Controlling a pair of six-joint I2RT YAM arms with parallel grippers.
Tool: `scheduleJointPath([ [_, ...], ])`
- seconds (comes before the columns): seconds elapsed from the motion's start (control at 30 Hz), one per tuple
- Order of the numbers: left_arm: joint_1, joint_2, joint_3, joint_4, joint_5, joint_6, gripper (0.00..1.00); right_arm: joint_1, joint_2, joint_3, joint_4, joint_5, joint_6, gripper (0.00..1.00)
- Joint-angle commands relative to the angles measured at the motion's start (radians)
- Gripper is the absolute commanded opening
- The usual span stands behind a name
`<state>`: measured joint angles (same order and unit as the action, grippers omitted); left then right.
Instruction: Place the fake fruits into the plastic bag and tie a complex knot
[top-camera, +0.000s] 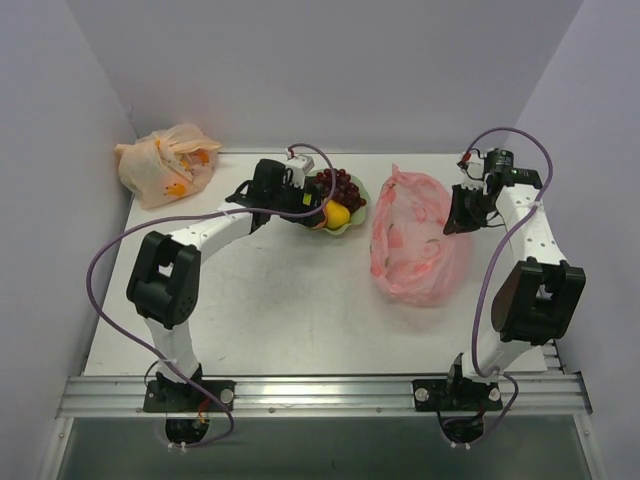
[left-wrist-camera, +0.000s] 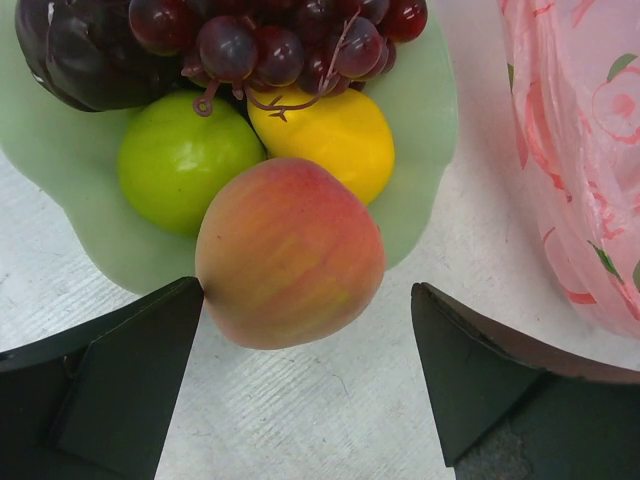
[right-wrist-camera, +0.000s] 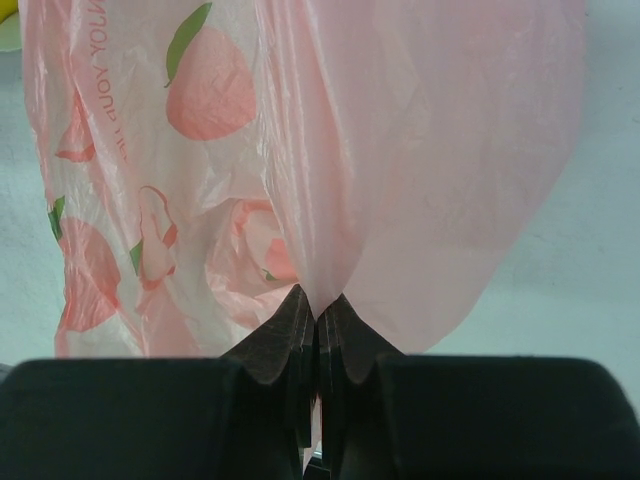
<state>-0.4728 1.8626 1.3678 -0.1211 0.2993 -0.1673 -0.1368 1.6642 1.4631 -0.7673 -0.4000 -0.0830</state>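
The fake fruits lie in a pale green bowl (top-camera: 357, 216): a dark red grape bunch (left-wrist-camera: 280, 40), a yellow fruit (left-wrist-camera: 325, 135), a green fruit (left-wrist-camera: 185, 160), a dark purple piece (left-wrist-camera: 80, 55) and an orange-red peach (left-wrist-camera: 290, 250) at the bowl's near rim. My left gripper (left-wrist-camera: 308, 292) is open, its tips on either side of the peach, and the left finger (left-wrist-camera: 120, 380) touches it. In the top view the left gripper (top-camera: 310, 207) is at the bowl's left side. The pink plastic bag (top-camera: 415, 235) lies right of the bowl. My right gripper (right-wrist-camera: 318, 302) is shut on the bag's edge (right-wrist-camera: 330, 200) and shows in the top view (top-camera: 462, 212).
A pale orange tied bag (top-camera: 165, 165) sits at the far left corner against the wall. Walls close in the table at the back and both sides. The pink bag's side (left-wrist-camera: 590, 150) is close to the right of the bowl (left-wrist-camera: 425, 110).
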Motion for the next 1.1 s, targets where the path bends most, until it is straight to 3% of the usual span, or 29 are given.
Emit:
scheduleJointPath([
  [0.0, -0.009, 0.018, 0.059, 0.040, 0.008, -0.005, 0.98, 0.005, -0.046, -0.009, -0.020, -0.028, -0.011, 0.00],
  [0.57, -0.023, 0.101, 0.103, 0.044, -0.016, 0.000, 0.97, 0.011, -0.054, -0.017, -0.023, -0.045, -0.009, 0.00],
  [0.83, -0.023, 0.066, 0.086, 0.043, 0.040, -0.001, 0.76, 0.012, -0.050, -0.015, -0.024, -0.048, -0.012, 0.00],
  [1.07, -0.021, -0.003, 0.080, 0.035, 0.081, -0.034, 0.72, 0.014, -0.044, -0.009, -0.030, -0.060, -0.023, 0.00],
])
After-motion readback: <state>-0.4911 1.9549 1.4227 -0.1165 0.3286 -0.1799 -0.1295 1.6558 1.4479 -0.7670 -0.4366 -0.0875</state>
